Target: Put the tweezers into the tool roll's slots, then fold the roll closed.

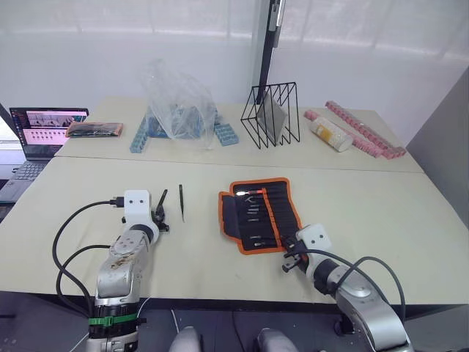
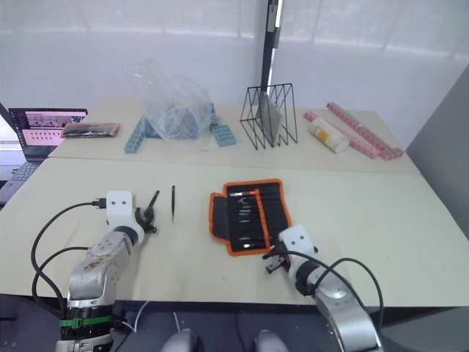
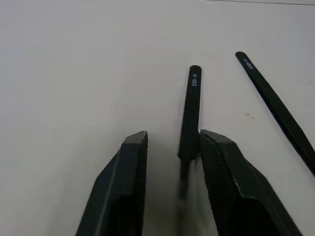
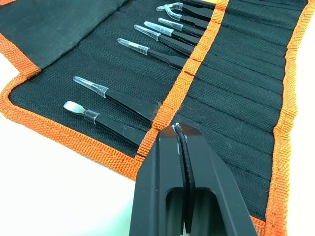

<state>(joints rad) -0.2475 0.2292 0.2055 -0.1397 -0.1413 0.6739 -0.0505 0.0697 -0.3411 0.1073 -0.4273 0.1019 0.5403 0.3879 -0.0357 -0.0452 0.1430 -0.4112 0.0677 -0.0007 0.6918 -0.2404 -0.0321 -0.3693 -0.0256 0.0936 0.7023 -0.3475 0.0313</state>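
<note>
Right pincer closed at tool roll edge

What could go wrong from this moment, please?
The left end effector is open, with one tweezer against just one finger; closing might push it aside rather than grip it. A second loose tweezer lies close and could be knocked. The right end effector, shut over the tool roll, may snag the fabric.

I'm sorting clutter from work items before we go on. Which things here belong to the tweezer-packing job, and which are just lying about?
Job:
- open tool roll, several tools already in its slots
- two loose tweezers, one by the left claw at, one beside it

Lying about:
- laptop
- plastic bag
- wire rack
- pink strips
</note>
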